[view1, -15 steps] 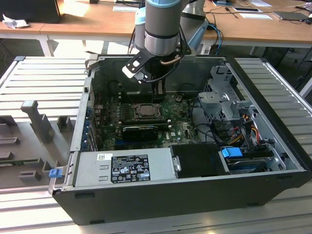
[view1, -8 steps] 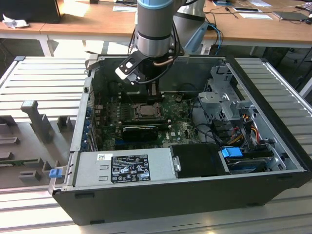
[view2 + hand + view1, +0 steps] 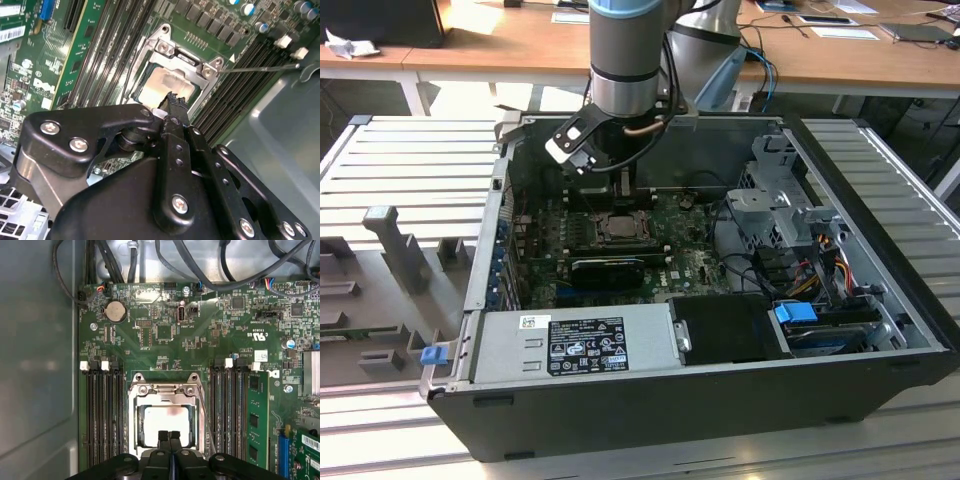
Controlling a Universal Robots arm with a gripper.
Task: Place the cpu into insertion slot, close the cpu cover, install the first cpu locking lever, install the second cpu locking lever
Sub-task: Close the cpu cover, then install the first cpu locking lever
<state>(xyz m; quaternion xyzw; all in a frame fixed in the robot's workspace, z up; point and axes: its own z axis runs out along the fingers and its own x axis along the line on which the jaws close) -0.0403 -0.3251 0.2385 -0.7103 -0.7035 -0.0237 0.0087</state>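
An open computer case (image 3: 650,405) holds a green motherboard (image 3: 210,345), a grey power supply (image 3: 570,345) and coloured cables (image 3: 823,258).

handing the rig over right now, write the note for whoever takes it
gripper: shut, holding nothing, fingertips just above the cpu, inside the open computer case.
cpu: seated in the insertion slot on the green board.
cpu cover: looks to lie flat around the chip.
Done: cpu placed; cover appears closed.
Left: both locking levers. One thin lever rod sticks out away from the socket, apparently unlatched; I cannot tell the state of the other.
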